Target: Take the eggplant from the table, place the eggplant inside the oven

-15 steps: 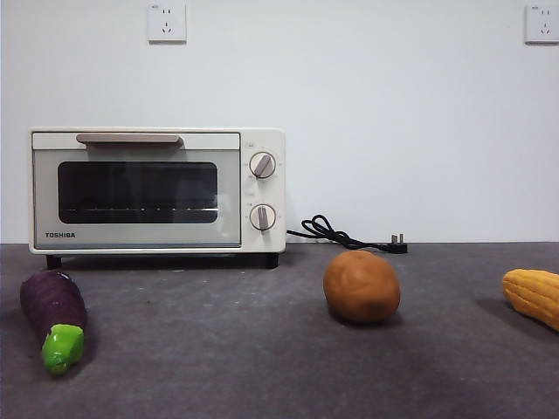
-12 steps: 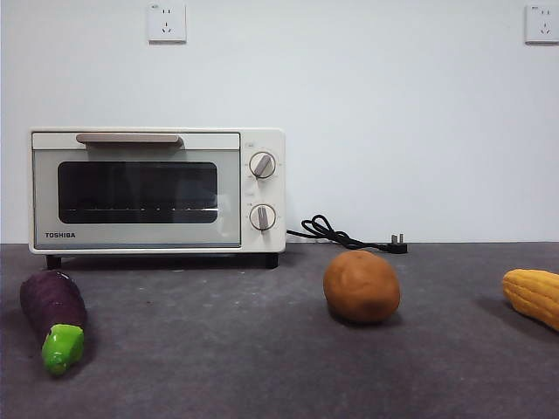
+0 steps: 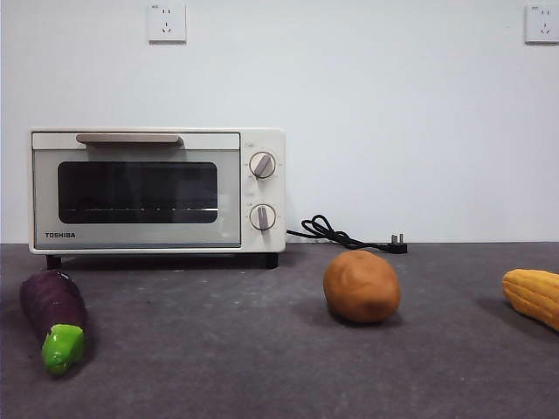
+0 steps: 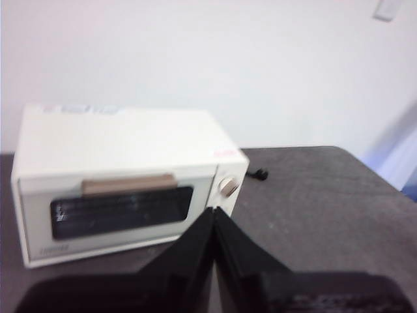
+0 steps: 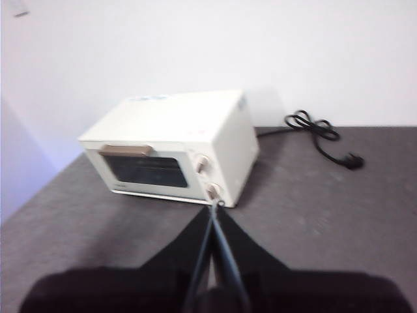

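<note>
On desk [image 3: 262,349], front-left: eggplant [image 3: 54,312] lying flat, green stem cap toward camera, just ahead of oven [image 3: 157,190]. Oven door closed, at back left by wall. Potato [image 3: 362,286] mid-desk, corn cob [image 3: 533,297] at right edge. Power cord [image 3: 345,234] beside oven. Left gripper [image 4: 214,218] raised, jaws together, nothing held. Right gripper [image 5: 215,212] likewise pressed together, nothing held, facing oven.

Lab-style test setup — bare white wall [image 3: 393,113], toy food on table [image 3: 227,349].
</note>
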`<state>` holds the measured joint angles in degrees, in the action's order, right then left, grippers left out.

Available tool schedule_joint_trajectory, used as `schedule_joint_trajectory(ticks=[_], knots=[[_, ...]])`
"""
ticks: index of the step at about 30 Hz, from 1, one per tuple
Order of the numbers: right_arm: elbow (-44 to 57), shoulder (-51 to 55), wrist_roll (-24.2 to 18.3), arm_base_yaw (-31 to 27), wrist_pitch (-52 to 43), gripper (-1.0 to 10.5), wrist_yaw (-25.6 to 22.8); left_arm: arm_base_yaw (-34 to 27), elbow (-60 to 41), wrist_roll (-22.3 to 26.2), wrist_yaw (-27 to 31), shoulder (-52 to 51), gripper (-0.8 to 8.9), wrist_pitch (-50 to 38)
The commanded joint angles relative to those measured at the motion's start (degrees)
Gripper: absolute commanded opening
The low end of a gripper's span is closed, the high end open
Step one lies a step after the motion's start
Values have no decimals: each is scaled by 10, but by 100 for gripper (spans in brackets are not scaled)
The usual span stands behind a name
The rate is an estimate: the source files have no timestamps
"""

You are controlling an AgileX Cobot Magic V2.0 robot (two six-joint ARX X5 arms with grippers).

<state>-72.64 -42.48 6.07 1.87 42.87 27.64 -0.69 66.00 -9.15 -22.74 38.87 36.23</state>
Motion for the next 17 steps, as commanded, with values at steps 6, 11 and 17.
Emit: schedule_joint_trajectory(ticks=[6, 11, 17], knots=[[-126, -85, -8, 65, 55, -2, 42, 38, 124, 42, -2, 70, -6, 55], [-187, -130, -23, 118, 111, -2, 41, 55, 148, 49, -2, 96, -5, 66], [-235, -162, -34, 155, 158, -1, 42, 59, 148, 64, -2, 111, -5, 76]])
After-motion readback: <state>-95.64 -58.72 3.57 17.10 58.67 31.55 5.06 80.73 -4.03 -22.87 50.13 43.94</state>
